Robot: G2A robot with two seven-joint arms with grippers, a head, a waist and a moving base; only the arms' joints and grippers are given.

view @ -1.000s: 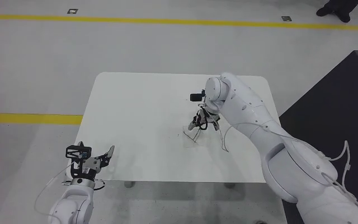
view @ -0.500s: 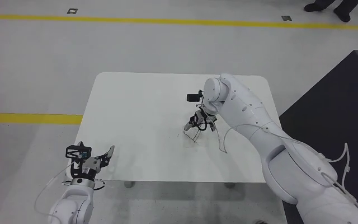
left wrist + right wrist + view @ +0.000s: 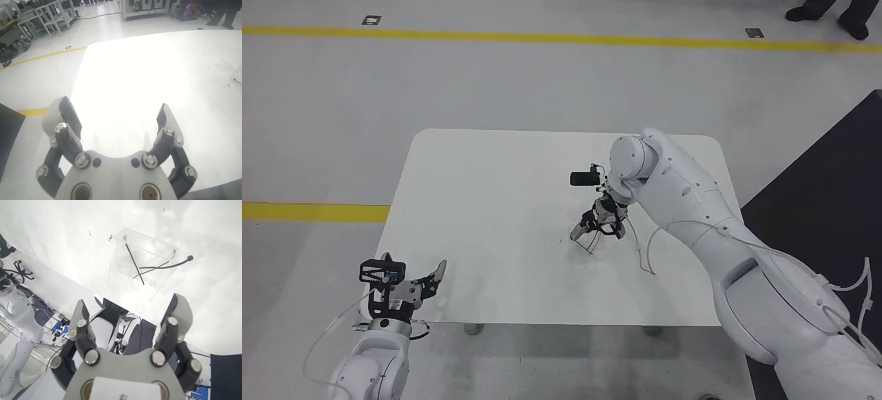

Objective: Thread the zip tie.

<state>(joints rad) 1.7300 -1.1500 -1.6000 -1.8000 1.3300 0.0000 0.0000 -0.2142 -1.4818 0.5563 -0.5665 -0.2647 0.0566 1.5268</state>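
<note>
Three black zip ties lie crossed on a clear plastic fixture (image 3: pixel 132 241) on the white table (image 3: pixel 492 200). One is a straight strip (image 3: pixel 134 263). Another zip tie (image 3: pixel 170 265) curves and has its square head past the fixture's edge. My right gripper (image 3: pixel 129 299) hovers just above them, open, with nothing between its fingers; from above it (image 3: pixel 594 225) is at mid table with a thin dark tie (image 3: pixel 582 243) beside it. Off the table's near left corner, my left gripper (image 3: pixel 113 102) (image 3: pixel 417 280) is open and holds nothing.
The clear fixture (image 3: pixel 237 75) appears small at the far side of the table from the left wrist. A yellow floor line (image 3: pixel 542 40) runs beyond the table. Bare tabletop lies between the two grippers.
My right gripper has shifted slightly left and turned over the zip ties. The left arm has not moved.
</note>
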